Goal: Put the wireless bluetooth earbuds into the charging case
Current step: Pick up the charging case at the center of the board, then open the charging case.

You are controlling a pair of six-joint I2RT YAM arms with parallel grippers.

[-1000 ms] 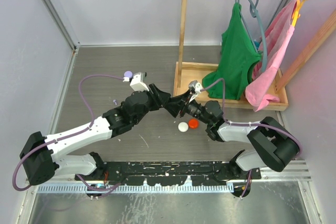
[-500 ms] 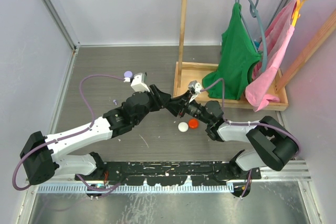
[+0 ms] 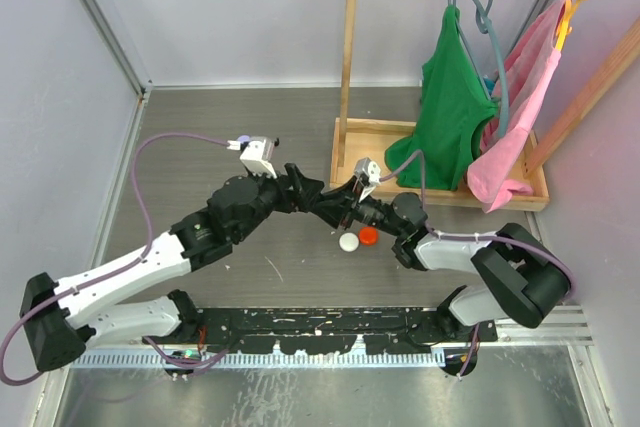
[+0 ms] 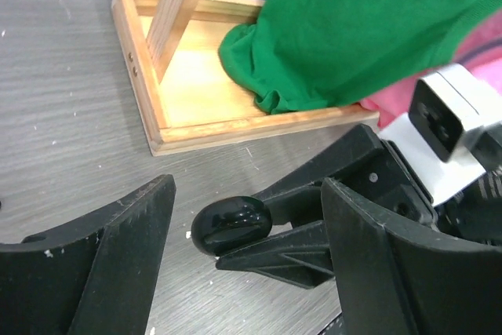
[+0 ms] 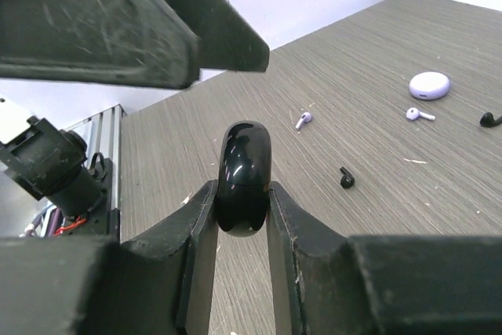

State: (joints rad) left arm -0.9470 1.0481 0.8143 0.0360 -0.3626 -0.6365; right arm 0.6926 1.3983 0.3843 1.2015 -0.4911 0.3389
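the right gripper (image 5: 243, 198) pinches the glossy black charging case (image 5: 244, 158) by its sides (hard, light, probably slippery); the left gripper (image 4: 249, 194) stands wide open near it. a tiny black earbud (image 5: 345, 177) lies on the table (image 5: 376, 52).

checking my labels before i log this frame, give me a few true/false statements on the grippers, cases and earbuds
1. The right gripper is clamped on a black charging case. True.
2. The left gripper is shut. False: its fingers stand wide apart, one on each side of the black charging case.
3. The black earbud sits inside the held case. False: it lies loose on the table.
4. A white case and a red case lie side by side on the table. True.
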